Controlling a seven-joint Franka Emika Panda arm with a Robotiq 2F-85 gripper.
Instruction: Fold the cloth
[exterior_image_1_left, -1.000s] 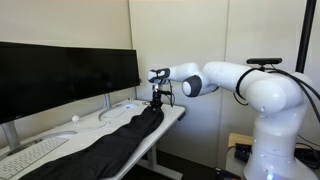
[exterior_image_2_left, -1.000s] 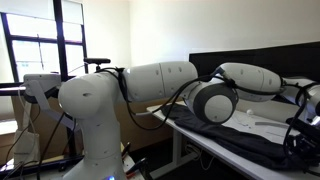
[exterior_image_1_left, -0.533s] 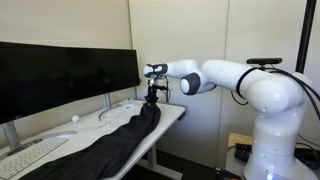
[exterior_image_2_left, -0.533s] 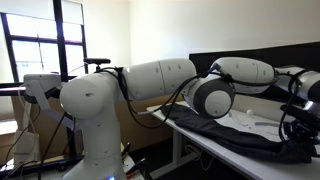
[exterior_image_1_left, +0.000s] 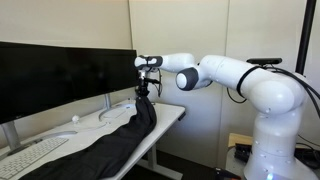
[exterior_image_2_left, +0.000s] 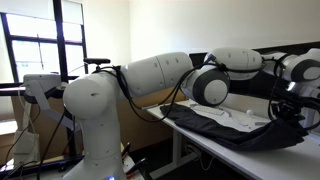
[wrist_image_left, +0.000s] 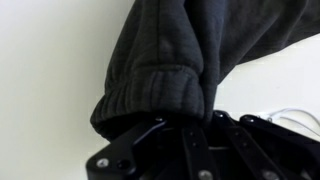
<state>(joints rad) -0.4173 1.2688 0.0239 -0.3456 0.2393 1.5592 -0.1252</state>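
A black cloth (exterior_image_1_left: 105, 146) lies along the white desk (exterior_image_1_left: 168, 116) in front of the monitors. My gripper (exterior_image_1_left: 143, 91) is shut on one end of the cloth and holds it lifted above the desk, so the fabric hangs from the jaws. In an exterior view the cloth (exterior_image_2_left: 232, 131) is raised at its far end under the gripper (exterior_image_2_left: 288, 104). In the wrist view the ribbed hem of the cloth (wrist_image_left: 160, 95) is bunched between the jaws (wrist_image_left: 195, 122).
Two dark monitors (exterior_image_1_left: 60, 78) stand behind the cloth. A white keyboard (exterior_image_1_left: 30, 156) lies at the desk's near end, and a white object (exterior_image_1_left: 75, 119) sits near the monitor stand. A white cable (wrist_image_left: 290, 116) shows in the wrist view.
My gripper has moved up and toward the monitors with the cloth end in it, pulling the fabric higher off the desk.
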